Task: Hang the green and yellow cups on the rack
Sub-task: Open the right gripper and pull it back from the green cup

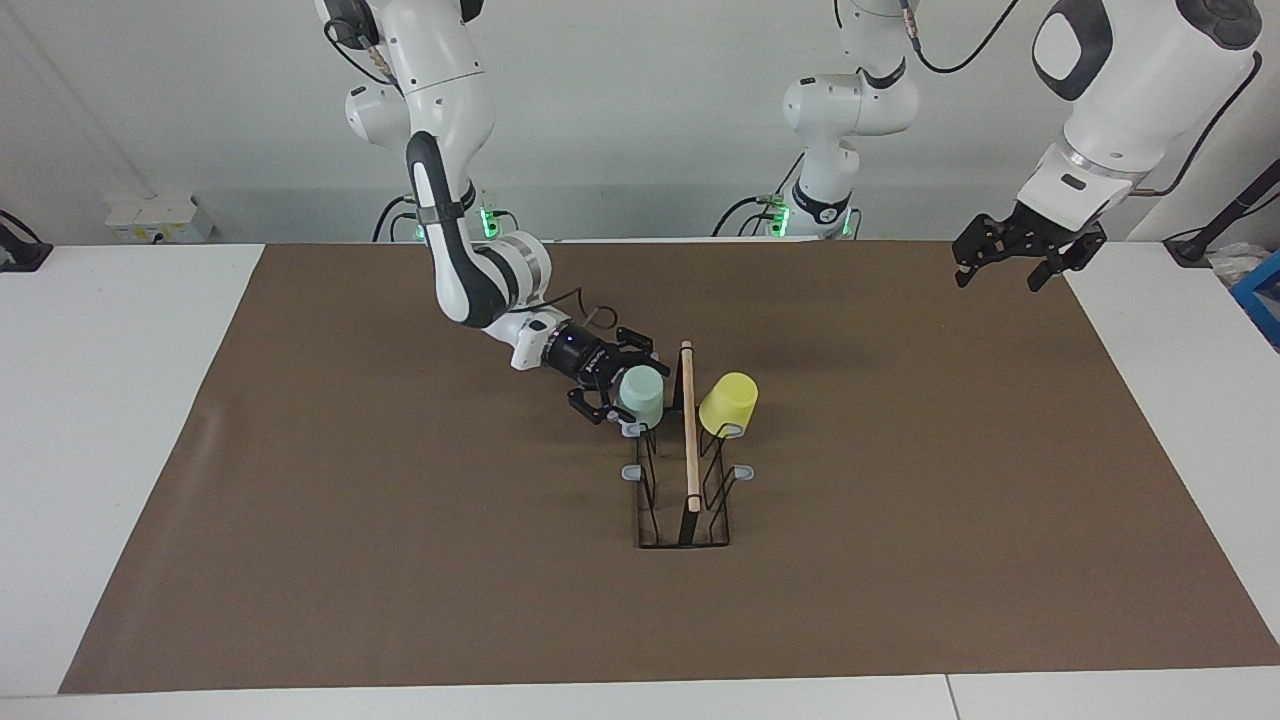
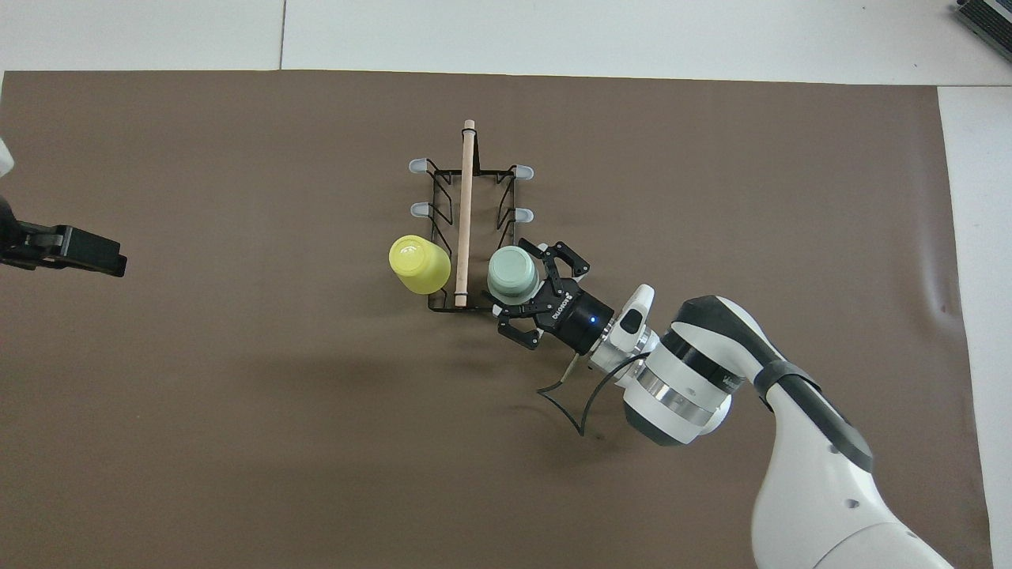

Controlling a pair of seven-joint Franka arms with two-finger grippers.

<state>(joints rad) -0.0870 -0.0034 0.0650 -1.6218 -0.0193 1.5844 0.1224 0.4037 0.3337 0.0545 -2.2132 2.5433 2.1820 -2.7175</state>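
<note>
Overhead: right claw (image 2: 531,294) open beside hung green cup (image 2: 512,273).

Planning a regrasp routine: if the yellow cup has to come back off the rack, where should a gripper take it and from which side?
Grip the yellow cup across its tapered side wall, near the upturned base. It sits inverted on a prong of the rack, on the left arm's side of the wooden rod, so approach from the left arm's end; the green cup and right gripper crowd the rod's right-arm side.

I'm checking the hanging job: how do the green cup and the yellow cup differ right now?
The green cup is pale mint; the yellow cup is bright yellow. The green cup sits between the right gripper's open fingers; nothing is at the yellow cup. The left gripper waits aside. Both hang upside down on the rack, either side of its rod.
</note>
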